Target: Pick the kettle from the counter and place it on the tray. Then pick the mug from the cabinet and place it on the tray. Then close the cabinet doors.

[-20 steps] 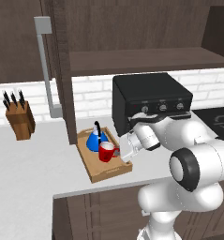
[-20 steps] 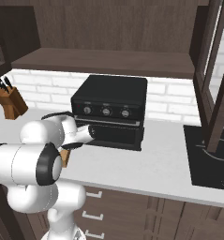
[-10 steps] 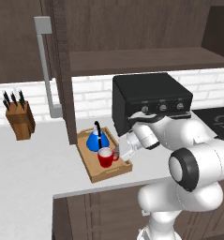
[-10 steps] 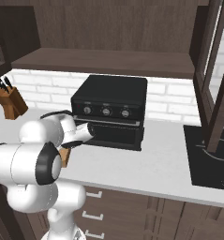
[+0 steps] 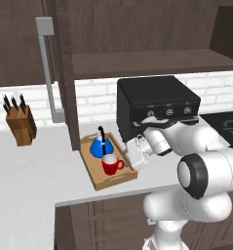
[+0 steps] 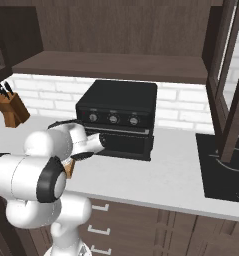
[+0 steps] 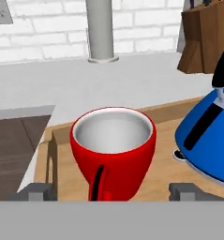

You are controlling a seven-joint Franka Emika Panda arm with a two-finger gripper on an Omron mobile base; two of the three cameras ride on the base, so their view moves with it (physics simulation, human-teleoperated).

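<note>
Jaws have sprung wide since a second ago, when they were pinched on the mug (image 7: pixel 112 152), and it now stands free and upright on the tray (image 5: pixel 95 177)! End effector (image 7: pixel 111 191) is fully open and holding nothing, fingertips (image 7: pixel 37 191) flanking the mug's handle side without visibly touching it. Kettle (image 5: pixel 101 145) sits just beside the mug on the same tray, on the tabletop (image 5: pixel 30 176). Two placements look done, so I'd say the step in hand is clearing out and going for the cabinet doors. Best play: draw straight back and up, jaws kept wide, so neither finger clips the mug or kettle. One door (image 5: pixel 64 73) stands swung out just behind the tray, its bar handle (image 5: pixel 49 73) in plain sight.
</note>
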